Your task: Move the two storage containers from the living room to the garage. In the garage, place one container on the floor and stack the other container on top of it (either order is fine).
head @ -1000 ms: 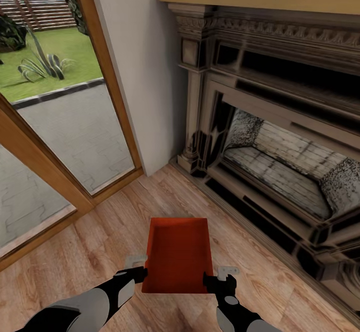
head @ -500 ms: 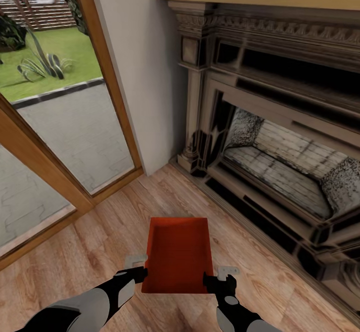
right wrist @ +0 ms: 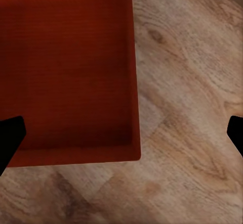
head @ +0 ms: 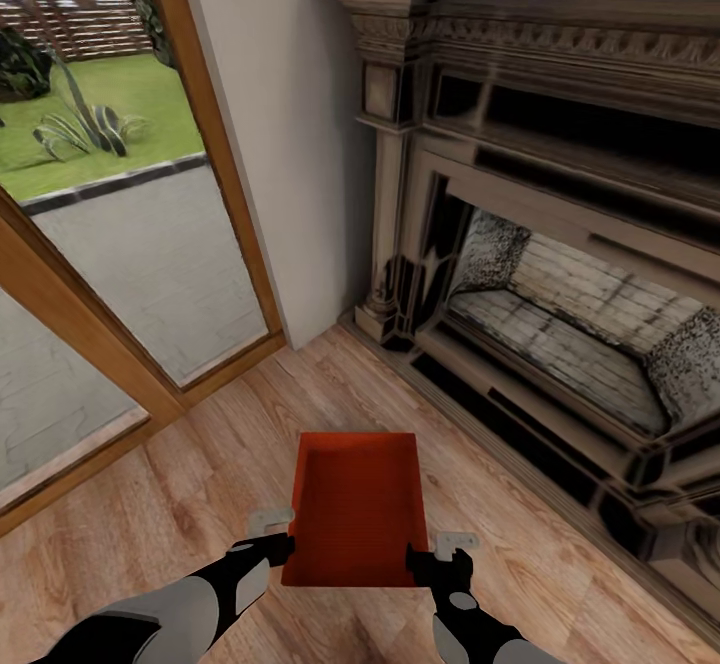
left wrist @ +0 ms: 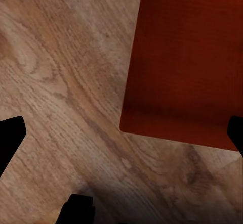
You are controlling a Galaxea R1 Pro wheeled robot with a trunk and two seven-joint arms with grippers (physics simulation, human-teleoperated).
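Between the two arms, an orange-red bin point(head: 355, 504) is sitting on the wood floor point(head: 180, 504) by the fireplace point(head: 560, 324). Left end effector point(head: 268, 541) and right end effector point(head: 437, 558) are hovering above its near corners; I cannot tell how wide they are. It is looking light, stiff and smooth, so squeezing both long sides seems best.

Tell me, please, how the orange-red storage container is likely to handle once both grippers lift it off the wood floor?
The storage container looks like rigid moulded plastic, so it should probably keep its shape. It is lidless and appears empty, so likely light. Its smooth, slightly tapered walls could slip between the left gripper and right gripper, which sit at its near corners.
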